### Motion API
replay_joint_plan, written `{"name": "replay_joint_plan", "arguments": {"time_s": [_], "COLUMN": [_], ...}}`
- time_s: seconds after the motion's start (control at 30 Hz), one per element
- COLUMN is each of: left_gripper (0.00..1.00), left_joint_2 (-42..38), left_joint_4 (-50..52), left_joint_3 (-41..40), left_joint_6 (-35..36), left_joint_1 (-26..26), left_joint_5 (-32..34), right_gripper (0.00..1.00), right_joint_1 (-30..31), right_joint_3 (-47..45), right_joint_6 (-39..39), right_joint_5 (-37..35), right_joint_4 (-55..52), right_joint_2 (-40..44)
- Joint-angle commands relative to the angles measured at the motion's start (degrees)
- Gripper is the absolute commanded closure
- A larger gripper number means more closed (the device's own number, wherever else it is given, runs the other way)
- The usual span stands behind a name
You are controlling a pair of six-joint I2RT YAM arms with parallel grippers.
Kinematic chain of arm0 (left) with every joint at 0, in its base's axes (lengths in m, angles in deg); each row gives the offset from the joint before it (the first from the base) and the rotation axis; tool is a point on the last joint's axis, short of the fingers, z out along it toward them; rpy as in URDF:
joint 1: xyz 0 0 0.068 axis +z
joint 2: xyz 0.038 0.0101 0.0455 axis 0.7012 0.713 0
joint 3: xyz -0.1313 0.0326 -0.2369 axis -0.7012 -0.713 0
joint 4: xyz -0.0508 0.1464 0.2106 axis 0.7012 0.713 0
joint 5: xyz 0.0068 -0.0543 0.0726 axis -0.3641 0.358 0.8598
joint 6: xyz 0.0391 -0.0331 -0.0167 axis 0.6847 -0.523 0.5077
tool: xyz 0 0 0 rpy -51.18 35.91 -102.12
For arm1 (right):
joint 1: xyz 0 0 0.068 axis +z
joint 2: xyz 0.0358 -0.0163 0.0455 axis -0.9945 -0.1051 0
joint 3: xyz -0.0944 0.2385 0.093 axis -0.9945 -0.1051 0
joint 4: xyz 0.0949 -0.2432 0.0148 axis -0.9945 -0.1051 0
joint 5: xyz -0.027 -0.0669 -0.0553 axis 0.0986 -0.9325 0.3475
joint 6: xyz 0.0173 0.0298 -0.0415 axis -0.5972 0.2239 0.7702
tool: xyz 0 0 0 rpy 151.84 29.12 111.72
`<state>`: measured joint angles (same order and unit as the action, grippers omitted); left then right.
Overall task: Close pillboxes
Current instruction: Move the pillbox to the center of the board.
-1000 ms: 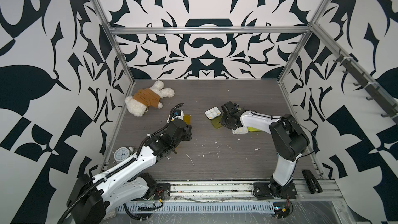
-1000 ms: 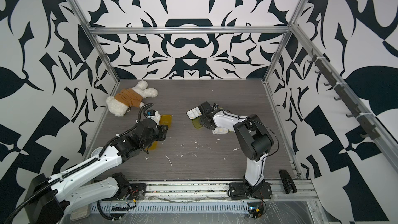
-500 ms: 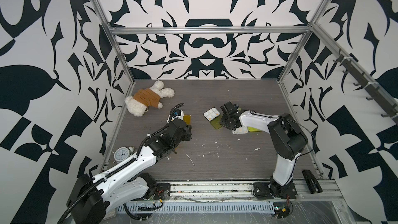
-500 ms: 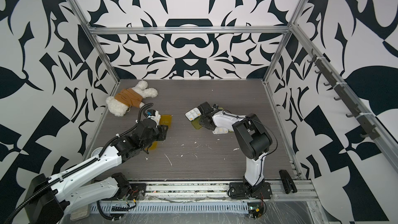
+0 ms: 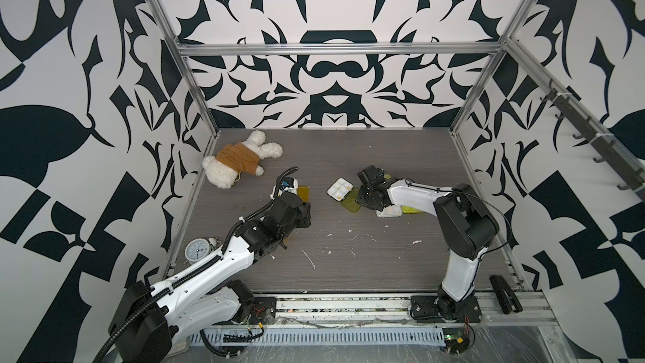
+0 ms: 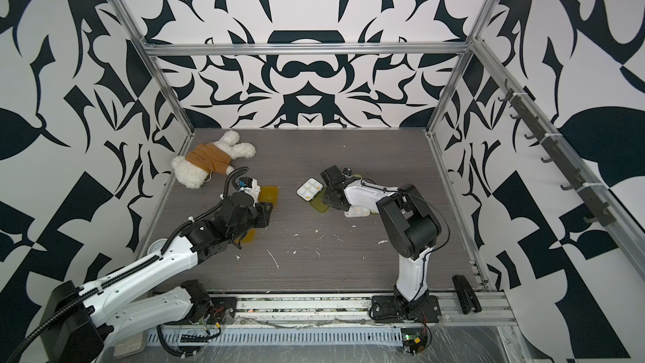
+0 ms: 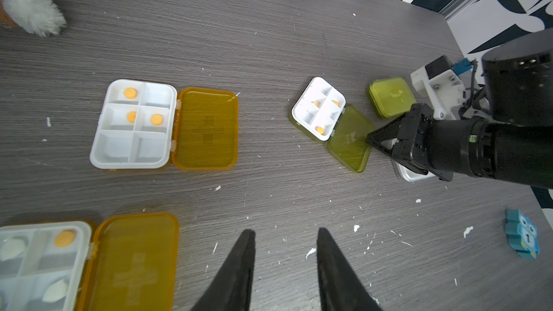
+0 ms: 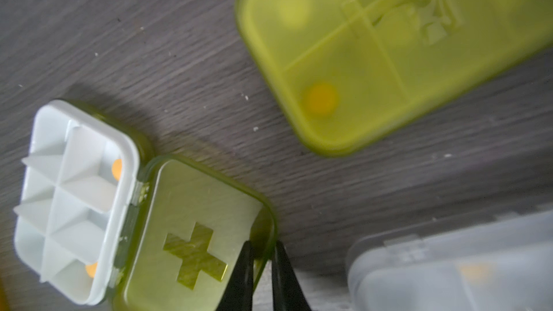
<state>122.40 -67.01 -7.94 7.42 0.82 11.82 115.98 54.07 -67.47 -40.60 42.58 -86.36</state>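
Note:
An open yellow-green pillbox lies mid-table, its white tray [image 5: 339,188] [image 7: 318,108] [image 8: 74,198] beside its flat lid [image 5: 350,204] [image 8: 194,234]. My right gripper [image 8: 263,245] [image 5: 361,202] is shut on that lid's outer rim, one finger on each side. Next to it lie a closed yellow-green pillbox [image 8: 374,55] [image 7: 390,97] and a clear pillbox [image 8: 449,264] [image 5: 389,211]. Two amber pillboxes lie open at the left, one [image 7: 131,124] with its lid [image 7: 206,128] [image 5: 303,192] flat, the other [image 7: 39,264] nearer. My left gripper [image 7: 285,234] [image 5: 307,214] hangs open over bare table beside them.
A white plush bear [image 5: 241,162] lies at the back left and a round clock [image 5: 197,249] at the left edge. A small blue owl toy [image 7: 522,237] lies on the table near the right arm. White crumbs dot the grey tabletop [image 5: 349,260]. Patterned walls close three sides.
My right gripper's jaws have narrowed onto the yellow-green lid's rim, and the open pillbox has shifted slightly. The left arm has not moved.

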Motion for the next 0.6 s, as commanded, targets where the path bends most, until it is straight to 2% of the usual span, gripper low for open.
{"name": "replay_joint_plan", "arguments": {"time_s": [0.0, 0.33, 0.57], "left_gripper": [0.62, 0.62, 0.62], "left_joint_2": [0.21, 0.73, 1.13], "left_joint_4": [-0.67, -0.5, -0.67], "left_joint_3": [-0.86, -0.49, -0.46], "left_joint_6": [-0.25, -0.62, -0.88], "left_joint_1": [0.28, 0.28, 0.28], "left_joint_5": [0.23, -0.23, -0.43], "right_gripper": [0.85, 0.87, 0.87], "right_joint_1": [0.32, 0.55, 2.68], "right_joint_3": [-1.32, -1.24, -0.5], "right_joint_6": [3.7, 10.94, 15.34], "right_joint_5": [0.17, 0.95, -2.29], "right_joint_4": [-1.68, -5.12, -8.17], "right_joint_2": [1.66, 2.56, 2.87]}}
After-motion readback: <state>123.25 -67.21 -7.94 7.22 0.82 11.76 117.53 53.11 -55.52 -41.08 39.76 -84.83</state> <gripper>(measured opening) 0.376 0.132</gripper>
